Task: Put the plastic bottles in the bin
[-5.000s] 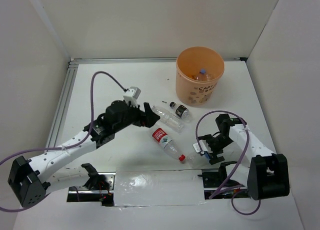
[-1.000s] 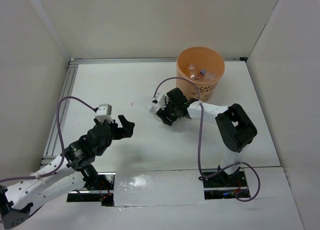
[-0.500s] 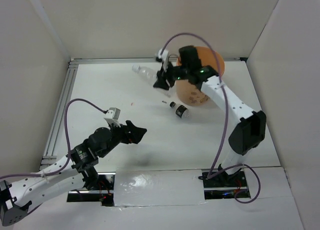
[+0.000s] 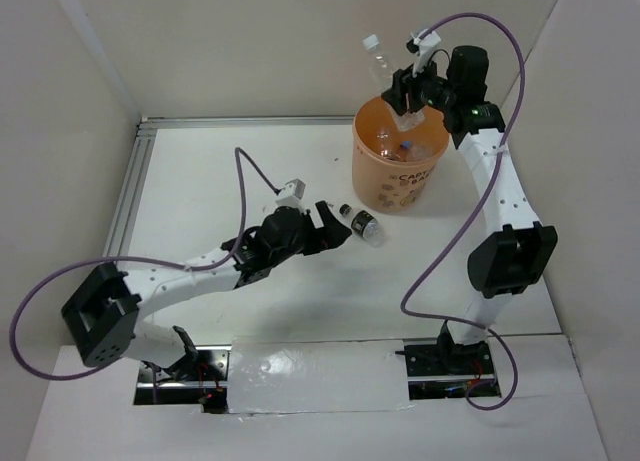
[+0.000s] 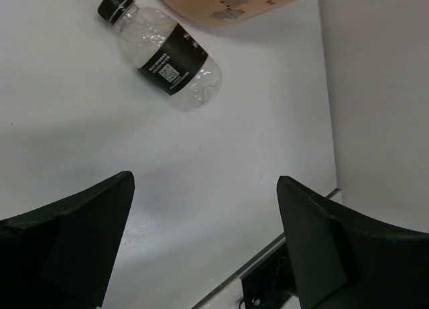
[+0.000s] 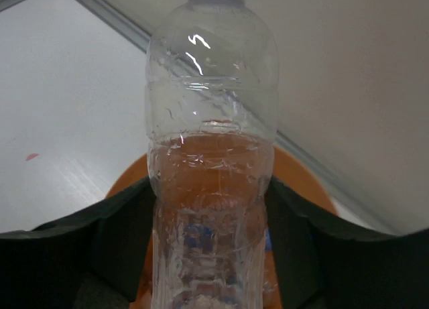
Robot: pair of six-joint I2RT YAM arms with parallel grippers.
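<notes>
The orange bin (image 4: 400,166) stands at the back right with several bottles (image 4: 400,146) inside. My right gripper (image 4: 405,89) is opening around a clear label-less bottle (image 4: 378,59) and has it above the bin's rim; in the right wrist view the bottle (image 6: 211,155) fills the space between the fingers, with the bin (image 6: 301,181) below. A clear bottle with a black label and black cap (image 4: 362,224) lies on the table left of the bin; it also shows in the left wrist view (image 5: 164,57). My left gripper (image 4: 332,233) is open and empty, just left of it.
White walls enclose the table on three sides. A metal rail (image 4: 130,196) runs along the left edge. The bin's side (image 5: 228,1) shows at the top of the left wrist view. The table's front edge (image 5: 268,255) shows at the lower right of the left wrist view.
My right gripper has carried the clear bottle from the bin's left side up over the bin. My left gripper has moved right, up to the black-label bottle.
</notes>
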